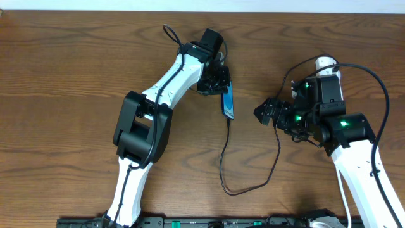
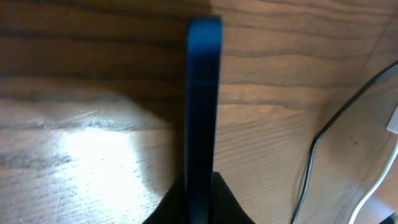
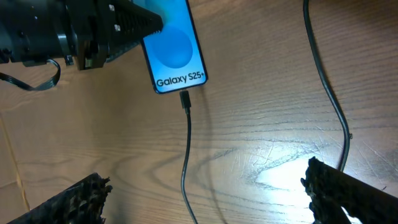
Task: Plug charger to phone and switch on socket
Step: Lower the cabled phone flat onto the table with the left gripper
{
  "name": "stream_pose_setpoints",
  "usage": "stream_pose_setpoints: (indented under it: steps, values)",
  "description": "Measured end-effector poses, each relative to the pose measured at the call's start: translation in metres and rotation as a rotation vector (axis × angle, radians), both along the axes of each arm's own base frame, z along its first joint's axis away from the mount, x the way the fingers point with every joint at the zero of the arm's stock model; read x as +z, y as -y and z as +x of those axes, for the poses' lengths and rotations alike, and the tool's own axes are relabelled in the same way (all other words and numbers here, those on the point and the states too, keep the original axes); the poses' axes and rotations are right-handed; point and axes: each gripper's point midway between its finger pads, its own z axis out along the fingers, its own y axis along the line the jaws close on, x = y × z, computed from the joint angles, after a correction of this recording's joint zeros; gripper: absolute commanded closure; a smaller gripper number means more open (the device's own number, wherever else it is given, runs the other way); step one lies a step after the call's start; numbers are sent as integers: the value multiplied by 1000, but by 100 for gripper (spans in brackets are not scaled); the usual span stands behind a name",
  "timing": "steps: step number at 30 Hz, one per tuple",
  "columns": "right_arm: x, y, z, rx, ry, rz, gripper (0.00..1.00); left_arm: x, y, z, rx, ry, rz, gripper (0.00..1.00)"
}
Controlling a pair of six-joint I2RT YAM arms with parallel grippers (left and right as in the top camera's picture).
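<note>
**Phone held near the middle of the bench, cable at its port.**
The left gripper (image 1: 218, 85) pinches the phone (image 1: 228, 100), which is rigid, smooth and probably slippery. The charger (image 1: 223, 171) is limp and light and best taken at its stiff tip, which meets the phone's lower end; seating cannot be told. The right gripper (image 1: 262, 112) is spread and empty. The socket (image 1: 325, 63) lies toward the far-right corner.
</note>
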Motion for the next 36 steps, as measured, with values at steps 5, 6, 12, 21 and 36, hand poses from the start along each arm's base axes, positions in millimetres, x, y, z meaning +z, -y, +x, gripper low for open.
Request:
stream_pose_setpoints:
  steps: [5,6,12,21,36]
  values:
    - [0,0,0,0,0,0,1,-5,-4,-7,-22,-19,18,87]
    - [0,0,0,0,0,0,1,-5,-4,-8,-27,-18,19,87]
    - [0,0,0,0,0,0,1,-5,-4,-8,-57,-3,20,78]
    - [0,0,-1,0,-4,-1,1,-5,-5,-9,-70,2,25,68]
    - [-2,1,-3,0,-16,-4,1,-9,-12,-13,-68,-15,62,49]
